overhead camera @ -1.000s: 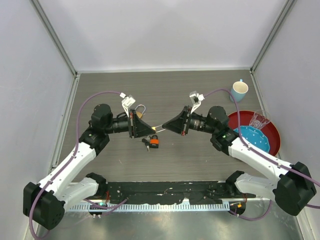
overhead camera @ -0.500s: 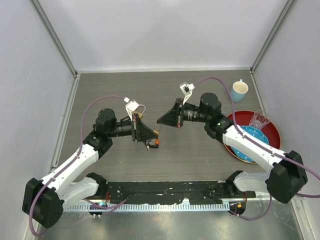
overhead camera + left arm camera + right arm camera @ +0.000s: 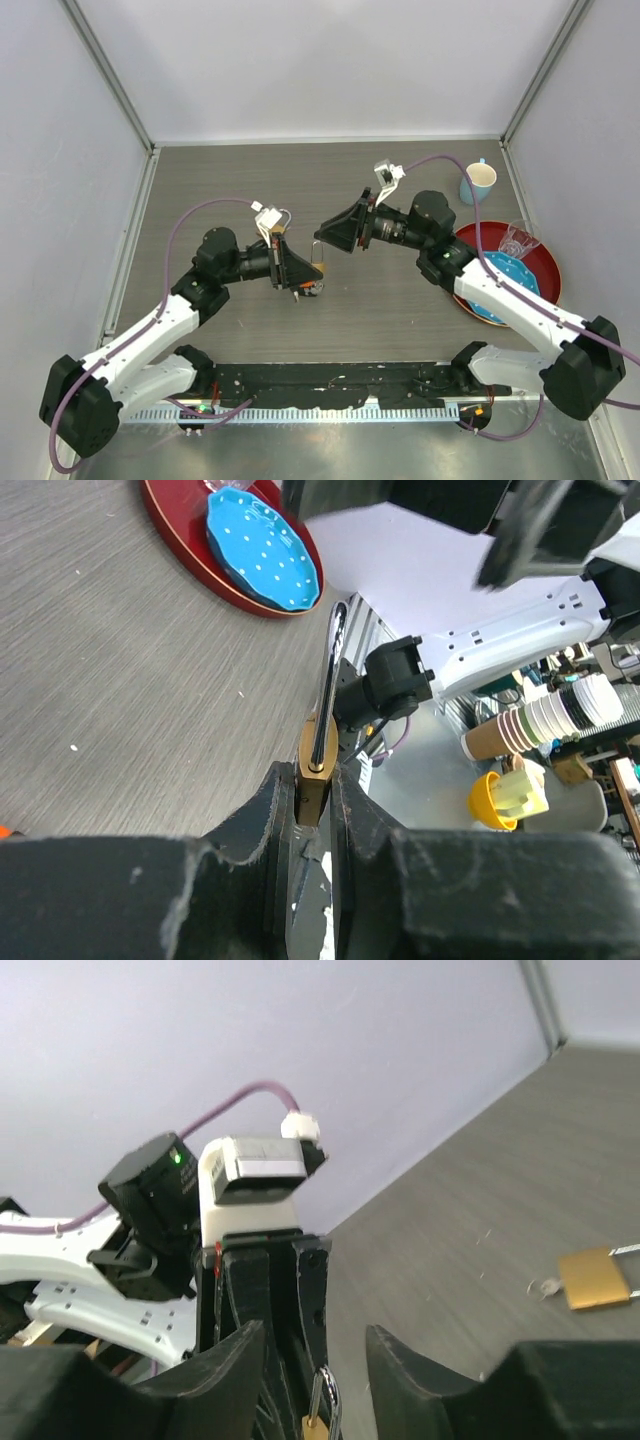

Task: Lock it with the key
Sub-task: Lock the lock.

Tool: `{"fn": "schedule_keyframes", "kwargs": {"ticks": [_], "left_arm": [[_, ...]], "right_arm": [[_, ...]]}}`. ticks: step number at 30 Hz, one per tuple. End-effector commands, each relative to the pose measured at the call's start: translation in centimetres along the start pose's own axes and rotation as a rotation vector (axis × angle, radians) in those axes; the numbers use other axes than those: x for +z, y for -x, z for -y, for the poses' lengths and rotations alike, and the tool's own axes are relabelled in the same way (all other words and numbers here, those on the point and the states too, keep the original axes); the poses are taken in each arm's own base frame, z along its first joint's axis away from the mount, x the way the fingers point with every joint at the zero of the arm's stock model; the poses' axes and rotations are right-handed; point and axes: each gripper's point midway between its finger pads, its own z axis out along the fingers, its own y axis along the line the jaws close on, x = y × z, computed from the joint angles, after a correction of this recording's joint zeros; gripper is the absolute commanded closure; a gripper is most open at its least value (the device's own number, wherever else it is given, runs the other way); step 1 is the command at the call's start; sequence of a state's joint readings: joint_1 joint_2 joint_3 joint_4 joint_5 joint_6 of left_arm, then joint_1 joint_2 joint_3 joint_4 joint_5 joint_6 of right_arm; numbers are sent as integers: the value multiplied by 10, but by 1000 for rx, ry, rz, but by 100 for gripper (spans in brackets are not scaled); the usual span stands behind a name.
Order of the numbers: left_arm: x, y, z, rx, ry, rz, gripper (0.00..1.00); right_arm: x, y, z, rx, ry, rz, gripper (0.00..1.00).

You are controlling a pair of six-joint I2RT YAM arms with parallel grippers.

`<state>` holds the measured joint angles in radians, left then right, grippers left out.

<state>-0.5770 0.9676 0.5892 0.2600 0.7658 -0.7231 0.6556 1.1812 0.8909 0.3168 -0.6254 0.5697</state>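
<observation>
My left gripper point(image 3: 311, 268) is shut on the brass body of a padlock point(image 3: 317, 255), held off the table with its steel shackle pointing away from the fingers. In the left wrist view the padlock point(image 3: 316, 770) sits clamped between both pads of that gripper point(image 3: 312, 776). My right gripper point(image 3: 323, 236) faces it from the right, open. In the right wrist view the shackle point(image 3: 325, 1400) stands below that gripper's point(image 3: 315, 1332) spread fingers, untouched. A bunch of keys with an orange tag point(image 3: 307, 290) shows just below the left gripper, seemingly on the table.
A second brass padlock point(image 3: 595, 1278) lies on the table behind the left wrist, half hidden from above point(image 3: 284, 216). At the right stand a red plate point(image 3: 541, 262) holding a blue dish point(image 3: 505, 278), a clear glass point(image 3: 517, 241) and a pale blue cup point(image 3: 479, 181).
The right gripper was shut tip to tip with the left one, pulled back and up, and now stands open above the shackle. The left arm shifted slightly right, still holding the padlock.
</observation>
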Motion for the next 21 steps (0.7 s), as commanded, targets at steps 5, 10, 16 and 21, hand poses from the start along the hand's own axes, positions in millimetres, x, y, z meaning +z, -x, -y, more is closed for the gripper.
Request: {"fn": "schedule_keyframes", "kwargs": {"ticks": [5,10,16,21], "left_arm": [[-3,25,18,74,-43,119,100],[-2,25,21,76,-60,113,100],[-2,26,26,74,-87,107,100],[-1,26,26,67,-91,102,100]], "right_arm": [[-13,26,-4,-68,-32,115,28],[-8,6,-7,-32,48,48,28],[-3,-9,-12,11,137,15,33],[3,-16,-15,20,167,1,49]]}}
